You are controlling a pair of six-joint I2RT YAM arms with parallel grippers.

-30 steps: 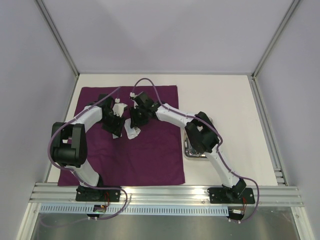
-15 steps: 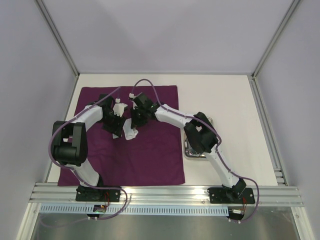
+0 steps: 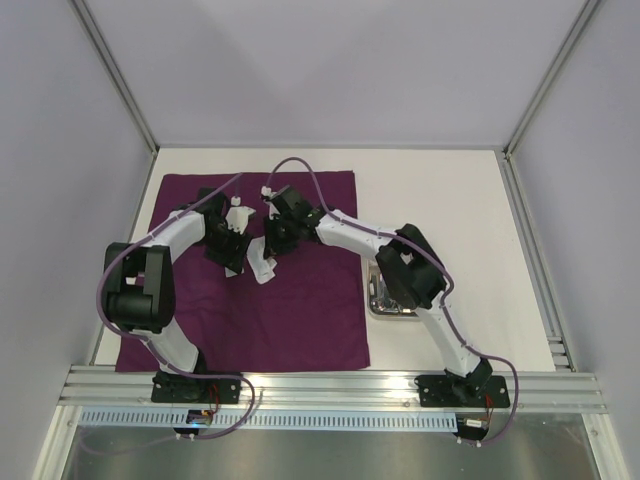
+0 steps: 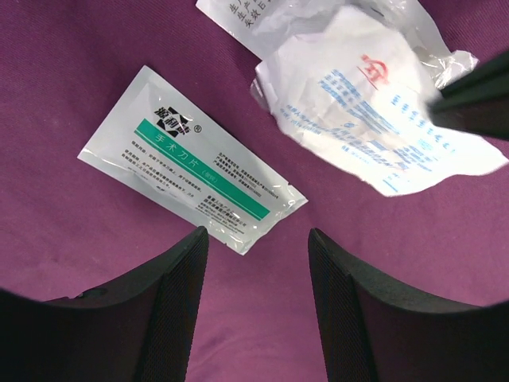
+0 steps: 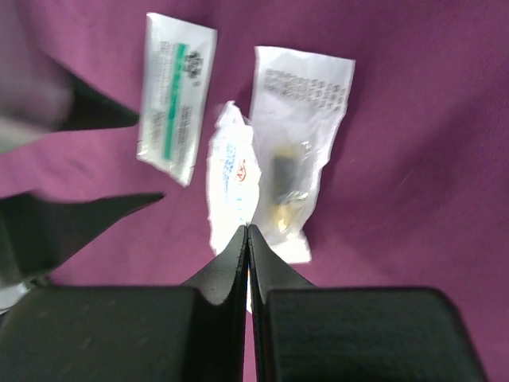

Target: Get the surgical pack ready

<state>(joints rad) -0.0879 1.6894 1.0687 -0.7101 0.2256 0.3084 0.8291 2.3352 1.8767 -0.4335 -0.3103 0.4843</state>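
Note:
The deep-purple cloth [image 3: 300, 310] lies flat on the left half of the table. My right gripper [image 5: 247, 228] is shut on the edge of a crumpled white packet with blue print [image 5: 231, 179], low over the cloth [image 5: 413, 119]. This packet also shows in the top view [image 3: 262, 268] and in the left wrist view [image 4: 374, 127]. Beside it lie a clear packet with black print [image 5: 301, 151] and a flat green-striped packet [image 4: 191, 159]. My left gripper [image 4: 254, 235] is open and empty, just short of the green-striped packet. The steel tray [image 3: 378, 300] is mostly hidden under my right arm. Scissors, tweezers and gauze are out of view.
Both grippers [image 3: 228, 252] [image 3: 272, 243] work close together over the upper middle of the cloth, a few centimetres apart. My left gripper's fingers [image 5: 87, 211] show at the left of the right wrist view. The tray stands just off the cloth's right edge.
My right gripper has shifted slightly over the cloth with the white packet in it. The left arm has hardly moved.

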